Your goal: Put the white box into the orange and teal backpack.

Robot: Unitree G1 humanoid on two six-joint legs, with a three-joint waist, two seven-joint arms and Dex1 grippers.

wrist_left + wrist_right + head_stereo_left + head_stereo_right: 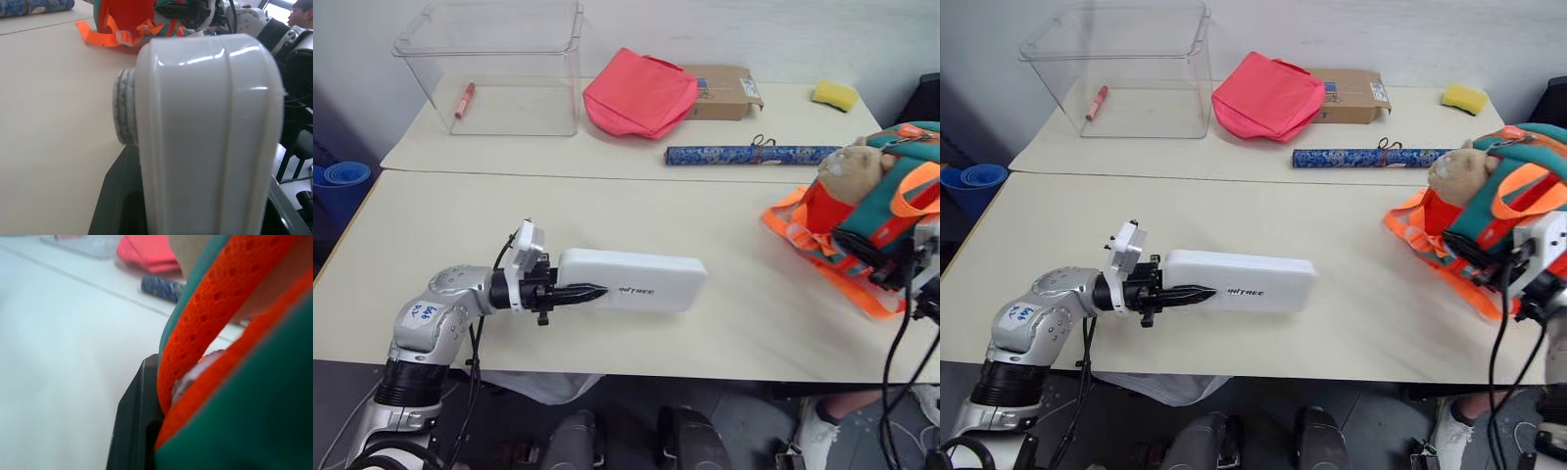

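The left gripper [592,291] has its jaws clamped on the near end of the box [631,279] — its long axis points right toward the backpack [867,211], where the right gripper [146,421] pinches a strap.

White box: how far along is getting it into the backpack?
Done: the left end effector is clamped on the near end of the white box. In hand: the right end effector is closed on an orange strap of the orange and teal backpack. Left: the box sits well apart from the backpack and is not yet inside.
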